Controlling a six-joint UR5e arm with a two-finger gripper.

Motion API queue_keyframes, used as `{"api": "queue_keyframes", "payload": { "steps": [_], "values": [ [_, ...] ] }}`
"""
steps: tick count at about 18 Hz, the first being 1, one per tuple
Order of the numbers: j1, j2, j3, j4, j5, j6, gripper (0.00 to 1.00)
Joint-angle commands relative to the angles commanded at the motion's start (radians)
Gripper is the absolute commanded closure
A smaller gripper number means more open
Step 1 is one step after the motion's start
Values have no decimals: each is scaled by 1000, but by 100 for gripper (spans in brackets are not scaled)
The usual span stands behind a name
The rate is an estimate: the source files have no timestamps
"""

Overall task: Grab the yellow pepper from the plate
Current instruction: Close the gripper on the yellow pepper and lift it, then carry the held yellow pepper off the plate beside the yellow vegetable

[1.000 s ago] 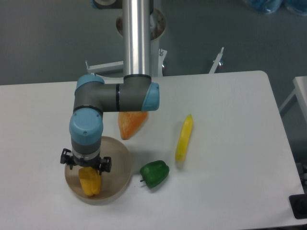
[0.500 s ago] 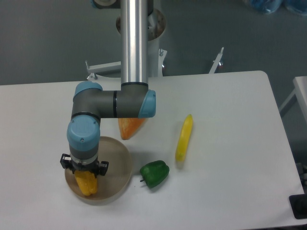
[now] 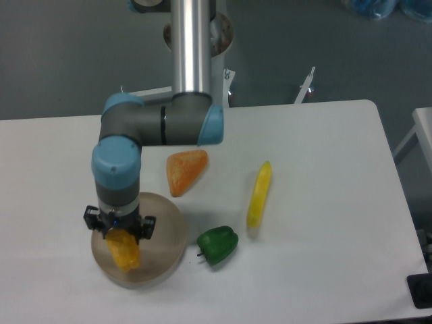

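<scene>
The yellow pepper is a stubby orange-yellow piece over the left part of the round beige plate, at the table's front left. My gripper points straight down right over the pepper's top and is shut on it. The wrist flange hides the pepper's upper end. I cannot tell whether the pepper touches the plate or hangs just above it.
A green pepper lies just right of the plate. An orange wedge lies behind the plate. A long slender yellow vegetable lies further right. The arm's upright column stands at the back.
The arm has drawn upward and its elbow has shifted back, uncovering the orange wedge. The yellow pepper has stayed nearly in place with the gripper.
</scene>
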Motion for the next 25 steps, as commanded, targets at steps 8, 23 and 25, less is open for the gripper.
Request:
{"api": "queue_keyframes", "payload": {
  "steps": [8, 23, 25],
  "values": [
    [195, 143, -37, -182, 2, 308, 73],
    [491, 163, -129, -213, 11, 1079, 72],
    [491, 161, -124, -218, 44, 1147, 72]
  ]
}}
